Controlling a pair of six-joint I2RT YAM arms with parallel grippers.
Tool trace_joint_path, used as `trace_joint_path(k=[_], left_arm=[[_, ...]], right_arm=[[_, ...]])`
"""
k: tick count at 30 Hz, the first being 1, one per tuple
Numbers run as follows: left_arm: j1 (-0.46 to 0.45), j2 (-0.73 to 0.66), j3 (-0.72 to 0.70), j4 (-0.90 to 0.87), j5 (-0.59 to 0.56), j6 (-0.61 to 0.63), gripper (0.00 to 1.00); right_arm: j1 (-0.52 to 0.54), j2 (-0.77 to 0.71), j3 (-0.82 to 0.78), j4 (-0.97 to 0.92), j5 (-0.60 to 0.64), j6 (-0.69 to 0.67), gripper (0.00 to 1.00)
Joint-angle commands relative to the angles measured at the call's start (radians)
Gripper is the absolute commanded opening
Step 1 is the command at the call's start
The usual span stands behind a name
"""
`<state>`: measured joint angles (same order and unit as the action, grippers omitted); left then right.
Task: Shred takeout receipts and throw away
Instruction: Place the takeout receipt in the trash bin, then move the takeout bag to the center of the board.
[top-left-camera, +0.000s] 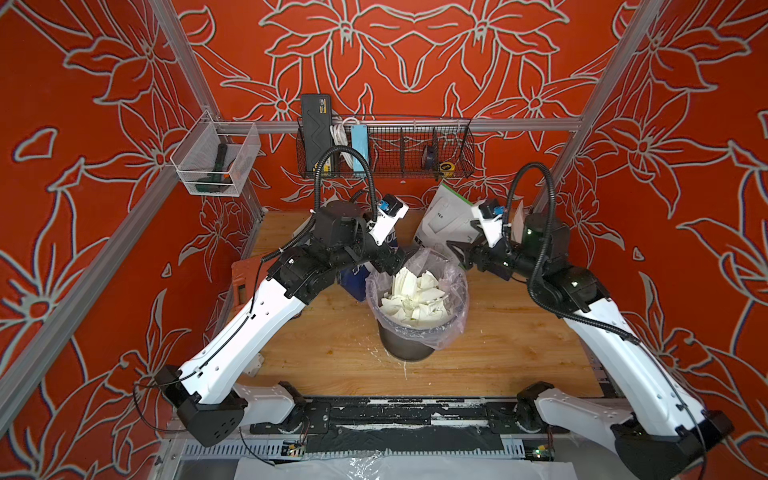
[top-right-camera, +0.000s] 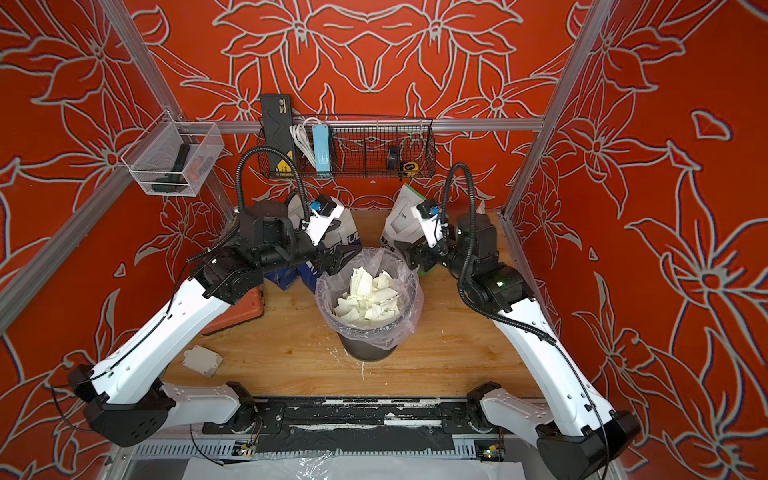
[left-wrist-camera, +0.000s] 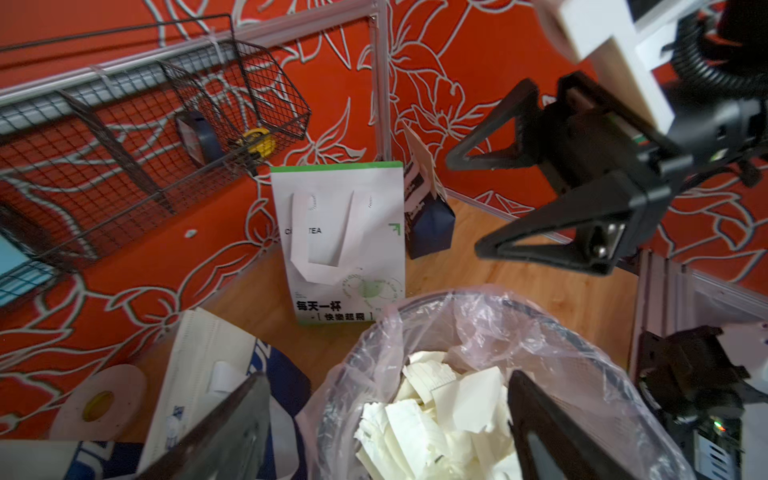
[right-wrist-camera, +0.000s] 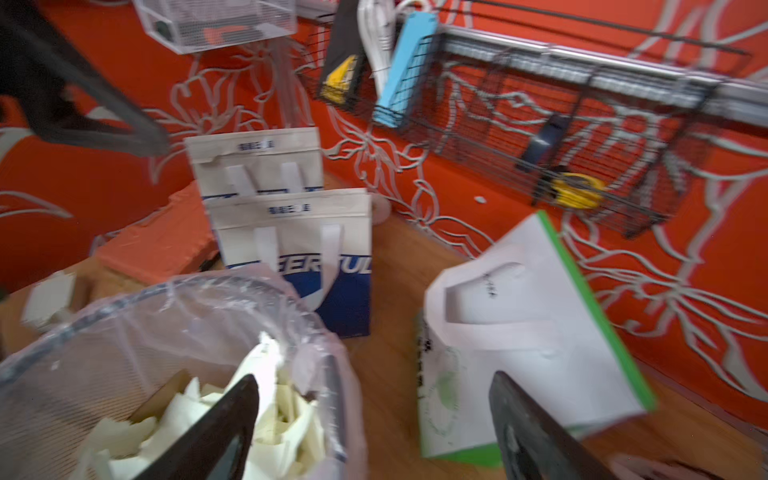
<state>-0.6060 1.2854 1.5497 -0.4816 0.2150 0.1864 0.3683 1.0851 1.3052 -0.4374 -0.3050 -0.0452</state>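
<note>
While both arms lean in over the wooden table (top-left-camera: 332, 353), the work centres on the dark bin (top-left-camera: 401, 349) with its clear plastic liner (top-left-camera: 457, 282). The bin stands mid-table, just in front of the white-and-green paper bag (top-left-camera: 440, 224) and the white-and-blue bags (right-wrist-camera: 299, 249).

The left gripper (left-wrist-camera: 382, 380) and the right gripper (left-wrist-camera: 465, 205) hang at opposite sides of the far rim, each with its jaws spread wide and nothing between them. This looks like the drop into the bin.

To do the step well, each gripper should stay over the bin's mouth until no scrap clings to a finger. It should then lift straight up so that a fingertip does not catch the loose liner and tip the bin.

The torn receipts (top-left-camera: 415, 299) lie inside the bin, heaped close to the rim. They are cream-white, irregular scraps with ragged edges, and some show faint grey print lines. A few tiny white flecks (top-left-camera: 405, 370) lie on the table beside the bin's base.
</note>
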Motion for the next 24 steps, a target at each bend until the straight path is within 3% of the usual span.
trace_joint_path(k=[1,6,13,20,24], left_arm=[[0.023,-0.022,-0.023,0.122,-0.025,-0.048,0.90],[0.023,0.034,-0.063,0.233,0.096,-0.152,0.97],[0.007,0.143,-0.001,0.253,0.182,-0.197,0.97],[-0.031,0.218,0.042,0.259,0.169,-0.198,0.96],[-0.050,0.242,0.041,0.269,0.172,-0.198,0.95]], right_arm=[[-0.124,-0.019,0.050,-0.171,0.110,0.063,0.88],[-0.300,0.030,0.092,-0.271,0.214,0.067,0.87],[-0.496,0.167,0.104,-0.253,0.067,0.082,0.84],[-0.509,0.278,0.063,-0.095,-0.023,0.204,0.81],[-0.505,0.347,0.081,-0.077,-0.059,0.196,0.76]])
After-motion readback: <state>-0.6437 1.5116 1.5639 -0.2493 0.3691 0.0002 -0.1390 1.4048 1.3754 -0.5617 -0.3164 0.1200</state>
